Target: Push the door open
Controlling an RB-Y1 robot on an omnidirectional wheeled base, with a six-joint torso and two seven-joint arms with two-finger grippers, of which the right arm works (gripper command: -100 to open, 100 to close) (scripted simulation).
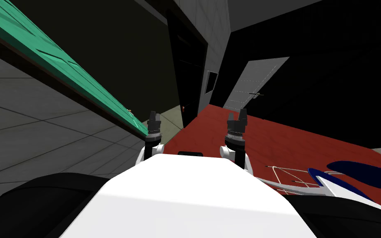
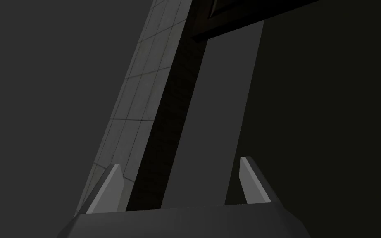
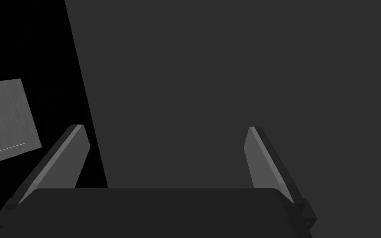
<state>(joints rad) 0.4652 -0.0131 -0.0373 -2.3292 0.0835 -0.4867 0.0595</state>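
The green door (image 1: 61,66), a flat slab with recessed rectangular panels, runs slantwise along my left side beside a grey tiled wall (image 1: 41,128). Its near edge ends just beside the left pincer (image 1: 153,119), and a tiny speck (image 1: 129,110) on it may be a handle. The left pincer's thin blade fingers (image 2: 108,191) stand wide apart, holding nothing. The right pincer (image 1: 238,117) hangs over smooth red floor (image 1: 276,140), its own blades likewise spread wide and empty before a flat dark grey surface (image 3: 235,82). Ahead stands a tall dark doorway (image 1: 190,70).
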